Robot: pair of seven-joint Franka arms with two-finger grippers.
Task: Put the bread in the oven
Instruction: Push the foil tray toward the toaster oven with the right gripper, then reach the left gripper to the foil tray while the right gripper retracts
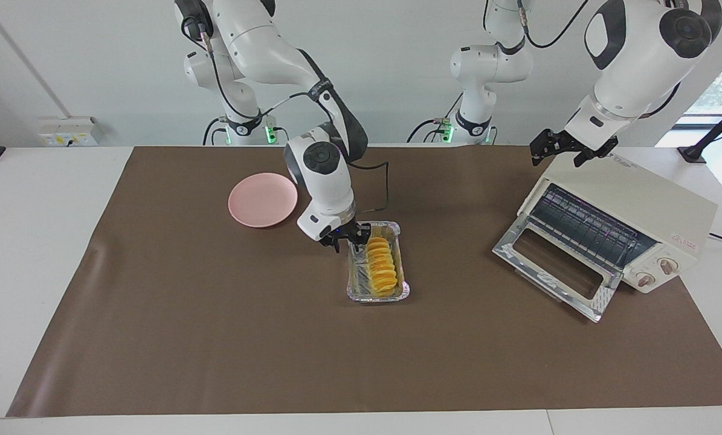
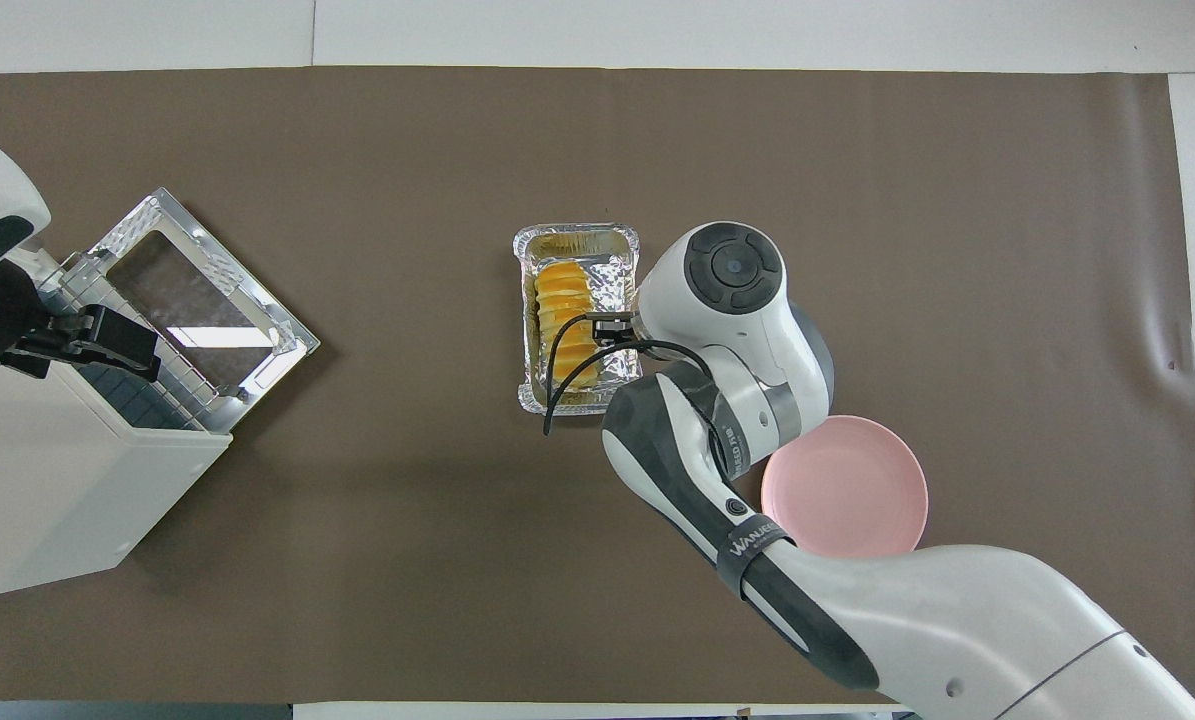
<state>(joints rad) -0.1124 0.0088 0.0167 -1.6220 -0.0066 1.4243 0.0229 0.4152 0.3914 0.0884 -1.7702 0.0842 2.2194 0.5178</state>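
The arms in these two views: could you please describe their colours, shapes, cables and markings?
Both arms are glossy white with rounded, bulbous links, dark grey joint caps and black bands. The right arm carries a black band with white lettering, and a thin black cable loops from its wrist. Its right claw is small and black. The left claw is also black, and black cables run along the arm above it.

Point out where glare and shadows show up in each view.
Overhead view: a bright reflection streaks the glass door of the oven; the right arm shades the foil tray. Facing view: daylight from a window brightens the left arm's end; the oven casts soft shadow under its door.
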